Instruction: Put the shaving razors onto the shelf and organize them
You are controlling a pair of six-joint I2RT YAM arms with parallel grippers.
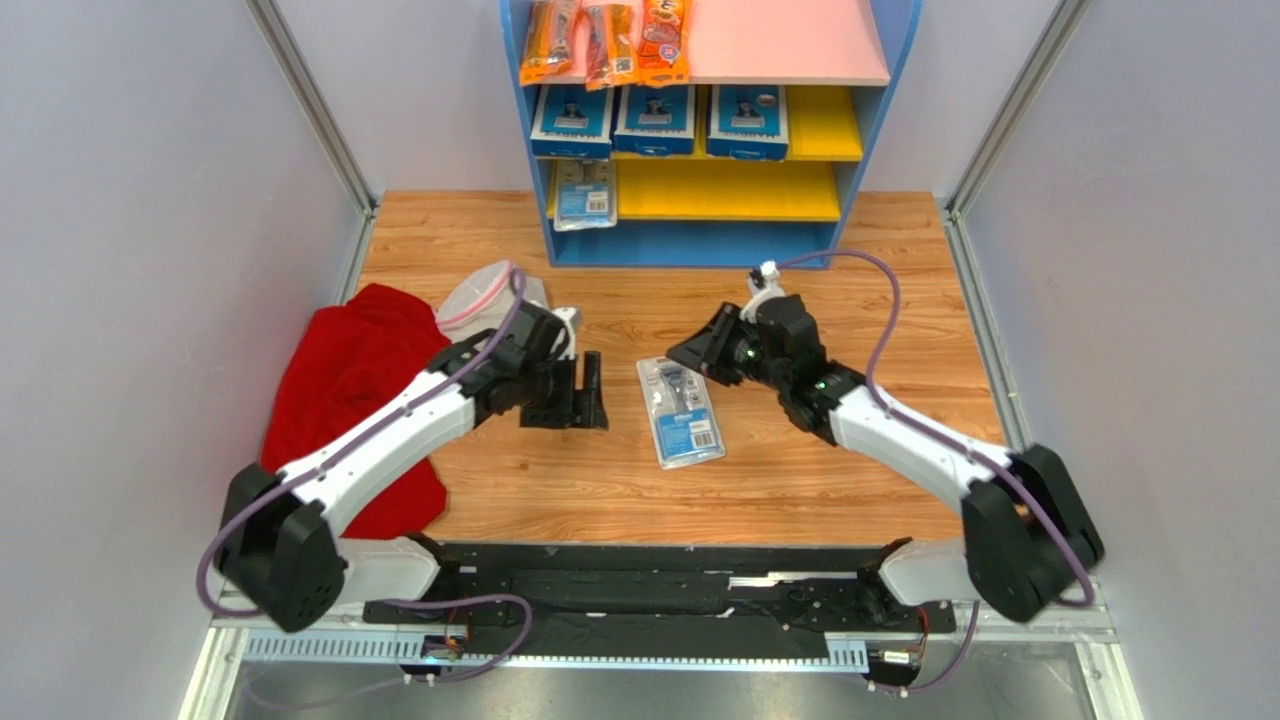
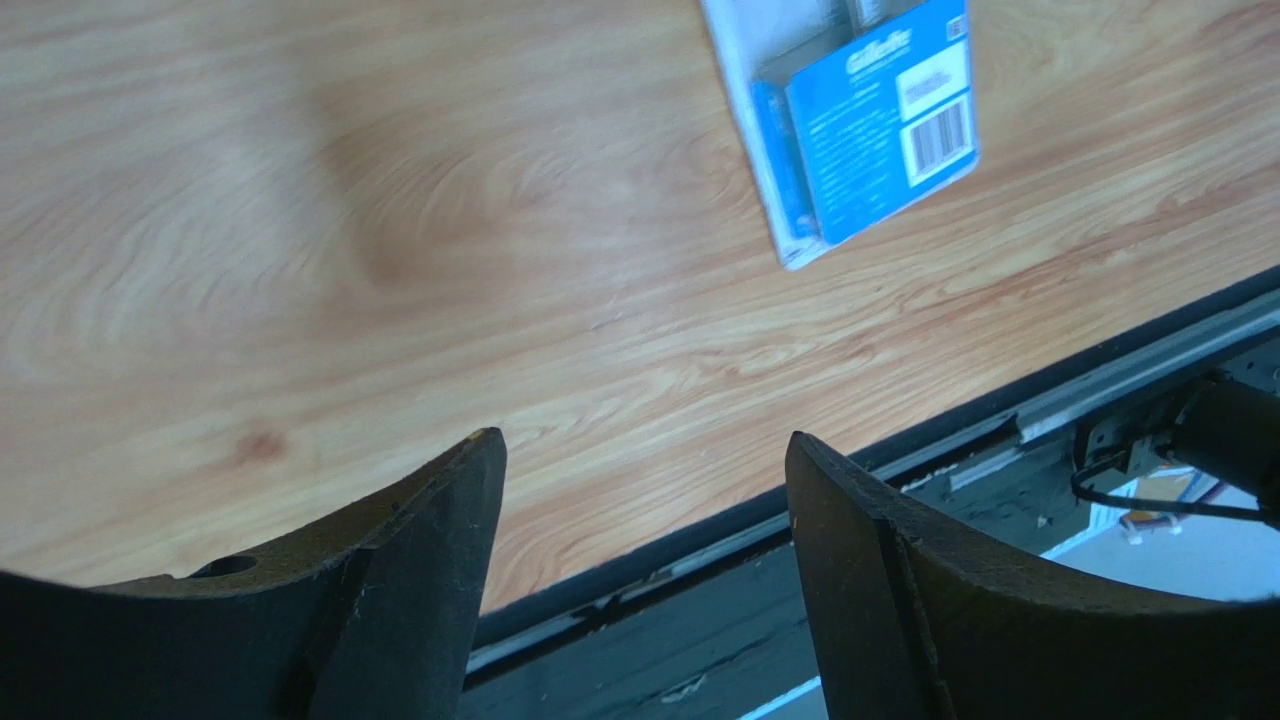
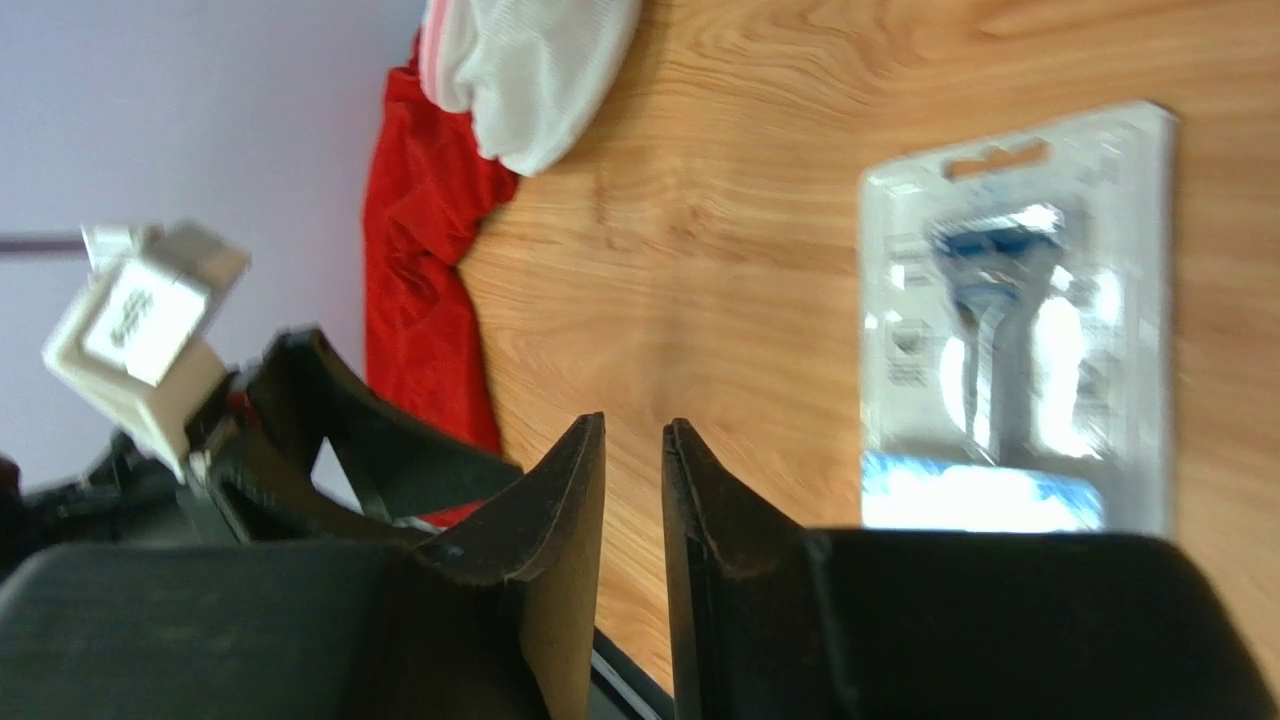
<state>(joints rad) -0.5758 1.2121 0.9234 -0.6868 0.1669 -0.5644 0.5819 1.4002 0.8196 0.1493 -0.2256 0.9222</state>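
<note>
One shaving razor pack (image 1: 679, 410) lies flat on the wooden table between my two grippers; it also shows in the left wrist view (image 2: 864, 113) and the right wrist view (image 3: 1014, 315). Three larger blue packs (image 1: 657, 120) stand on the upper yellow board of the shelf (image 1: 887, 90), and one paler pack (image 1: 583, 195) stands at the left of the lower board. My left gripper (image 1: 583, 402) (image 2: 642, 438) is open and empty, just left of the table pack. My right gripper (image 1: 679, 357) (image 3: 634, 420) is nearly shut and empty, just above the pack's far end.
Orange snack packets (image 1: 609, 38) lie on the shelf's pink top board. A red cloth (image 1: 353, 398) and a white mesh bag (image 1: 481, 300) lie at the table's left, behind my left arm. Grey walls close both sides.
</note>
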